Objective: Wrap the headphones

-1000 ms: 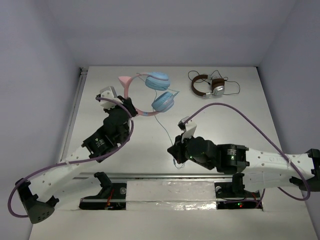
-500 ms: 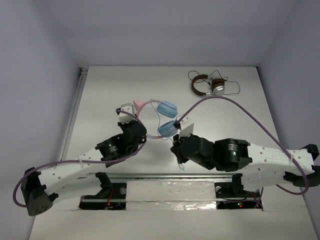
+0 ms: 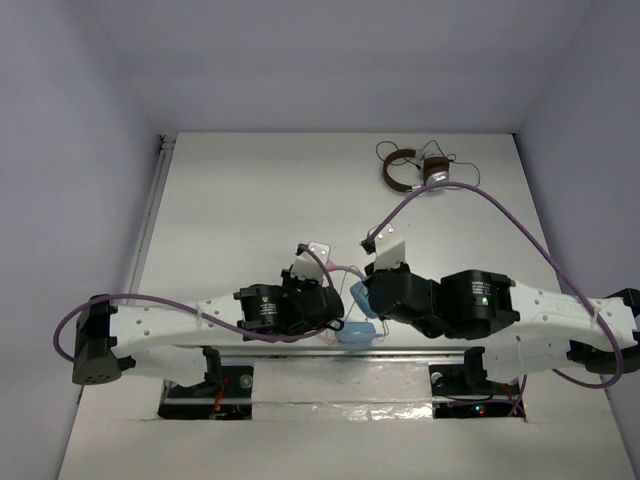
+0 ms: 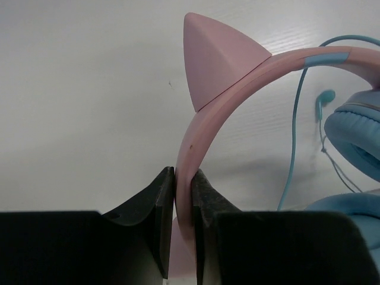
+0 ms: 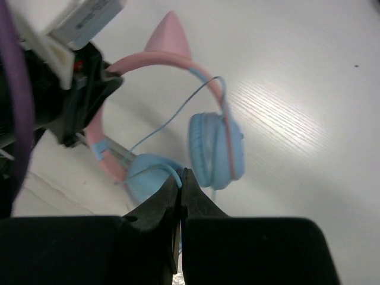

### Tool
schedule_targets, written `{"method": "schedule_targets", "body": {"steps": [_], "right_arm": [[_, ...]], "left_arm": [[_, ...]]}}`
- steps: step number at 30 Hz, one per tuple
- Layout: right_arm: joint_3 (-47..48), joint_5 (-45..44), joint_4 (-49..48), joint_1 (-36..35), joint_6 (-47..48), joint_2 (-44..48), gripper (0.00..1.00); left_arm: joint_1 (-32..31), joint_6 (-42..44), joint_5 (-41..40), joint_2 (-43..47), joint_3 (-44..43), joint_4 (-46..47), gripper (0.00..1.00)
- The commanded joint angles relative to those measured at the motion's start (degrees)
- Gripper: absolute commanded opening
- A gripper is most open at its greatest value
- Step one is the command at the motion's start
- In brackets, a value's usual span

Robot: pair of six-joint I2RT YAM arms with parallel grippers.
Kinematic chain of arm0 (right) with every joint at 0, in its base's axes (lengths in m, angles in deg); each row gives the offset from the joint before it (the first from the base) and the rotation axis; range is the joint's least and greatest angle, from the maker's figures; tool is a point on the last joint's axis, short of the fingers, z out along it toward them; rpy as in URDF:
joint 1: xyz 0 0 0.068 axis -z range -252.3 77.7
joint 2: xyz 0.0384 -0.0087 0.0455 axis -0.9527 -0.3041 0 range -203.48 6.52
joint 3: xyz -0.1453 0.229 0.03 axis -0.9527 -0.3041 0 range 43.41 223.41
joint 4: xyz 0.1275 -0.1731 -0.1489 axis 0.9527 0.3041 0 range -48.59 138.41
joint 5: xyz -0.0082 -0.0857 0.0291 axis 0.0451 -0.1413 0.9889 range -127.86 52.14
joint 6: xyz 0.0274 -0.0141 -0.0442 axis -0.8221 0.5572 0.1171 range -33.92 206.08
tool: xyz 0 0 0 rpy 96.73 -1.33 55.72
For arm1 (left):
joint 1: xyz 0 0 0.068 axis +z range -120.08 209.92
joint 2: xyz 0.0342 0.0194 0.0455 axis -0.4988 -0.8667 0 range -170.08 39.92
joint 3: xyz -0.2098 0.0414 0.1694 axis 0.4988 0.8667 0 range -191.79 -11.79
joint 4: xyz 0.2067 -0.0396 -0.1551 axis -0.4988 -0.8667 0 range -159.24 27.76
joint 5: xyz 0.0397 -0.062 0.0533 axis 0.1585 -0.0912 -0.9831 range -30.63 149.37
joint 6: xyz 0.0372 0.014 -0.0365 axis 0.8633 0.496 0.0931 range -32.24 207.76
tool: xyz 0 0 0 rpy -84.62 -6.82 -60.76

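Close to the table's (image 3: 230,200) near edge, just beyond the arm bases, the headphones (image 3: 355,328) sit between the two wrists, which crowd in from either side and hide most of them from above.

The left gripper (image 4: 183,178) is clamped tight on the pink headband (image 4: 196,142), one pad on each flat face. From those jaws the band rises away and bends over toward the right arm, so its long arc runs roughly left to right across the table. A cat ear (image 4: 217,59) stands on the outside of the curve, tip pointing away from the gripper. The blue cups (image 4: 359,136) are at the band's far, right-hand end. The band casts a soft shadow on the table below it.

The right gripper (image 5: 180,178) has its fingers pressed fully together, and the thin cable (image 5: 172,122) runs in at their tips, pinched there. Just past those tips lies one cup, with the other cup beyond it showing its pad edge-on. The cable loops loosely from the band down across the cups.

Far back on the right, well apart from all this, lie brown headphones (image 3: 410,170) with their dark cord.
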Motion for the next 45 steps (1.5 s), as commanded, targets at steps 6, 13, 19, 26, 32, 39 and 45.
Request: {"method": "schedule_targets", "body": {"steps": [6, 13, 19, 26, 32, 39, 45], "right_arm": [[0.4, -9.4, 7.6, -0.5, -3.9, 1.6, 0.00], [-0.7, -15.1, 2.8, 1.7, -2.4, 2.4, 0.00], [-5.3, -14.7, -8.6, 6.2, 2.9, 6.5, 0.03], [-13.7, -8.9, -22.5, 13.4, 7.3, 9.2, 0.15], [-25.1, 7.9, -44.3, 23.0, 12.7, 18.0, 0.26], [-35.3, 24.5, -61.0, 26.2, 12.2, 22.7, 0.35], [-42.9, 25.4, -74.3, 26.2, 10.3, 22.2, 0.47]], "left_arm": [[-1.0, -3.0, 2.0, 9.4, -4.5, -5.0, 0.00], [-1.0, 4.6, 14.4, 11.2, -5.0, -3.5, 0.00], [-1.0, 6.0, 18.9, 17.4, -3.0, 1.3, 0.00], [-1.0, 6.8, 22.7, 23.4, -2.9, 5.1, 0.00], [-1.0, 6.0, 22.4, 28.5, -3.9, 6.5, 0.00], [-1.0, 7.1, 20.4, 28.8, -6.3, 11.9, 0.00], [-1.0, 10.2, 16.8, 26.4, -11.0, 16.6, 0.00]]}}
